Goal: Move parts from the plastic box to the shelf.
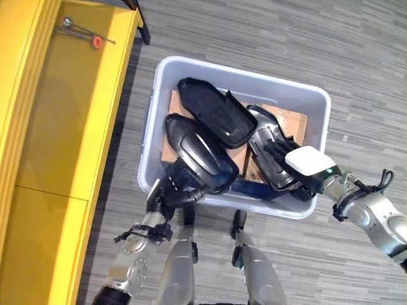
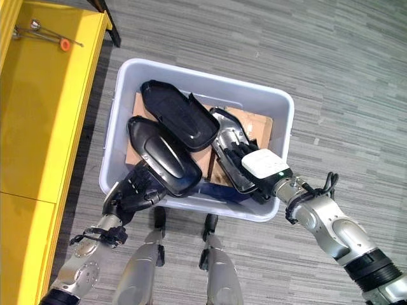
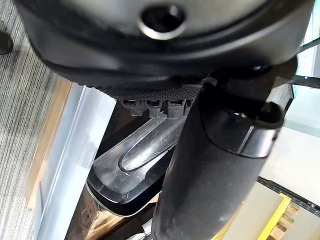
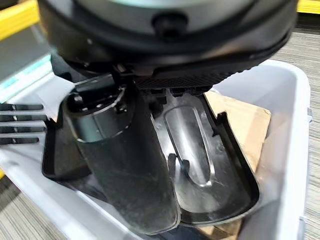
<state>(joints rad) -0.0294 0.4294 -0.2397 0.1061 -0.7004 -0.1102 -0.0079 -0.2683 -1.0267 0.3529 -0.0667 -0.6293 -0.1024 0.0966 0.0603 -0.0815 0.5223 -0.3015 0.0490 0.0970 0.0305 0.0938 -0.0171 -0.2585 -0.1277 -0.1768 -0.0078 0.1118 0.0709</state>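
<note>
Left eye view: a pale plastic box (image 1: pixel 191 67) stands on the grey floor (image 1: pixel 286 38), with a yellow shelf (image 1: pixel 57 114) at its 9 o'clock. Brown cardboard (image 1: pixel 294 119) lines the box bottom. Three black parts lie in it: the upper part (image 1: pixel 213 111) toward 12 o'clock, overlapping the left part (image 1: pixel 197 152) at 7 o'clock, and the right part (image 1: pixel 270 155) at 4 o'clock. The left hand (image 1: pixel 172 190) sits at the box's near rim, fingers open on the near end of the left part. The right hand (image 1: pixel 299 166) reaches over the near rim at 5 o'clock, its fingers lying on the right part. On the shelf, at 11 o'clock from the box, rests a small metal tool (image 1: pixel 82 32) with an orange tip.

Right eye view: the same layout.

Left wrist view: the thumb (image 3: pixel 210 170) presses against the glossy left part; the hand is open, though the fingers are mostly hidden.

Right wrist view: the thumb (image 4: pixel 125 165) lies along the right part's hollow inner face, and the hand is open.
</note>
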